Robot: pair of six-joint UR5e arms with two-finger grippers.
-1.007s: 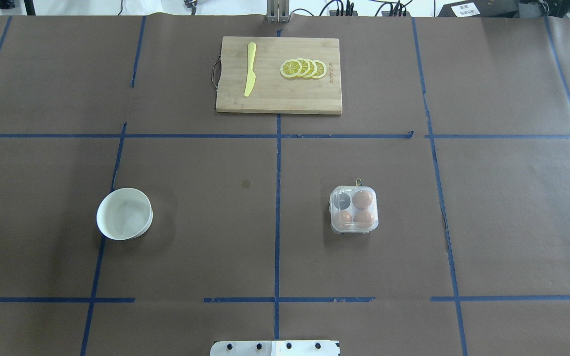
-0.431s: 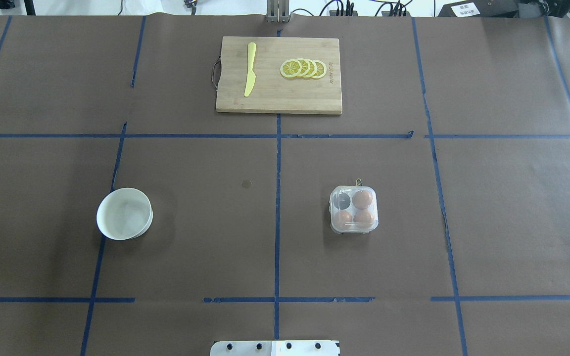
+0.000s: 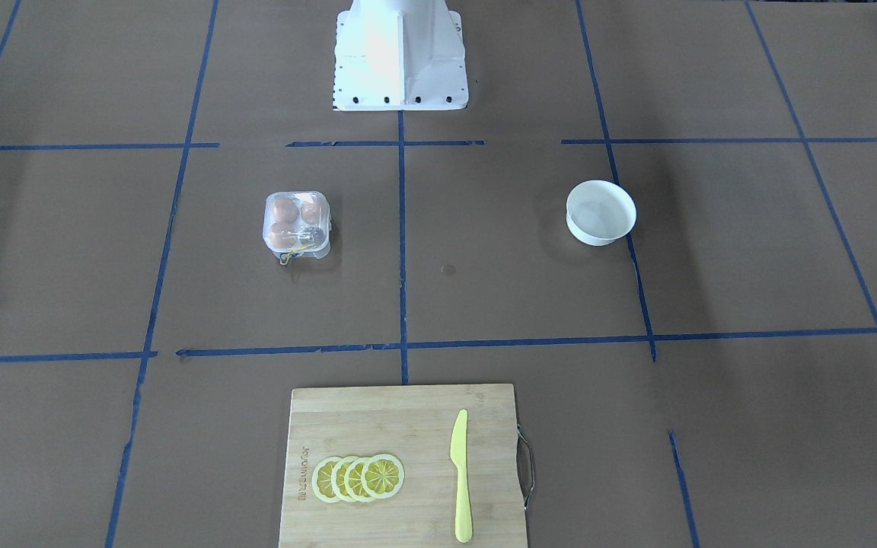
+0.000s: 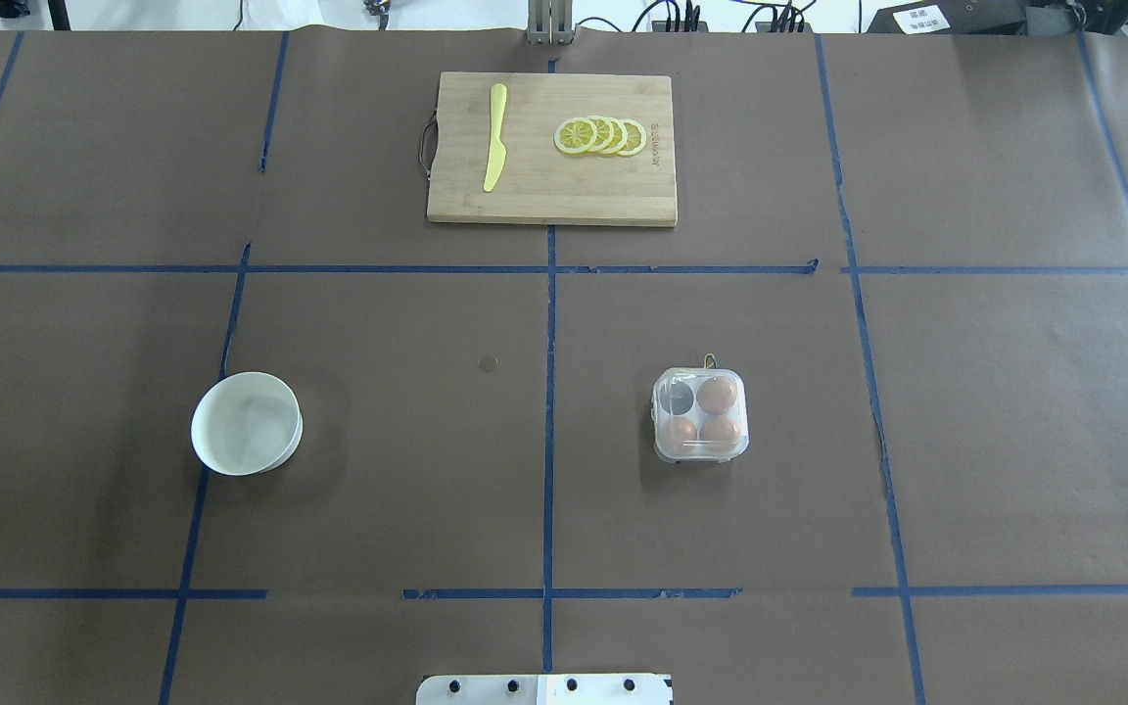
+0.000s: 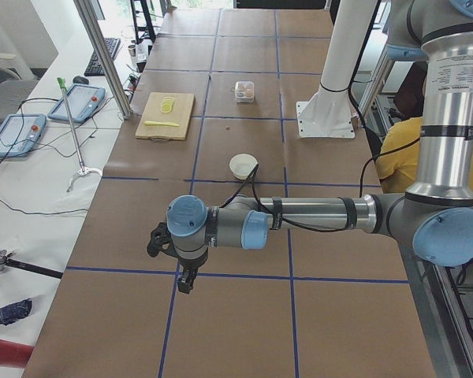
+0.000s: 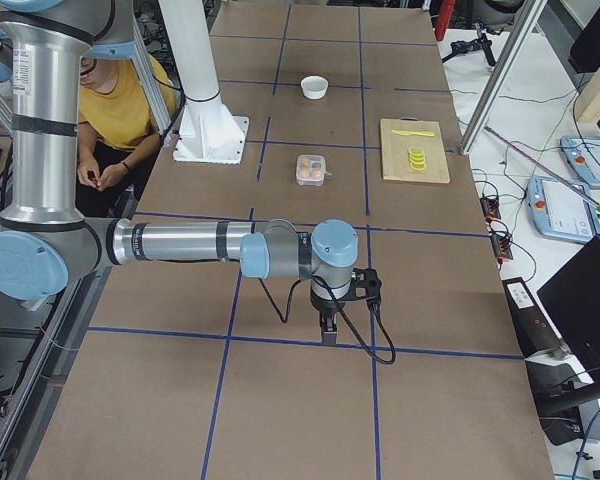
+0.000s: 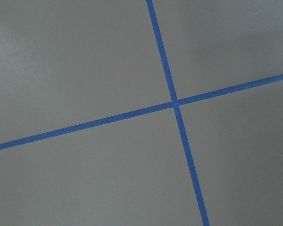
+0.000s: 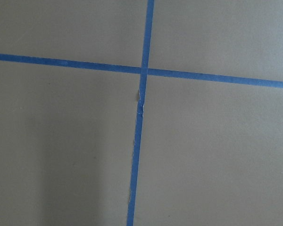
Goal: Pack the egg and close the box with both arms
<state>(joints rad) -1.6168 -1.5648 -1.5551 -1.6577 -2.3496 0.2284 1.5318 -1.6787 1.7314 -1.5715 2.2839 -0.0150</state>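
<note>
Late stage, I judge: the box, right of the table's centre with its lid apparently down, holds three eggs in four cups (one cup bare). The one bowl looks empty. My left gripper and right gripper hover at opposite table ends; whether they are clenched, I cannot tell.

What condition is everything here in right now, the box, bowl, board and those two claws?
box: lid down, three eggs inside, one cup empty.
bowl: upright, empty.
cutting board: flat, carrying lemon slices and a knife.
left gripper: open or shut cannot be told.
right gripper: likewise unclear.
</note>
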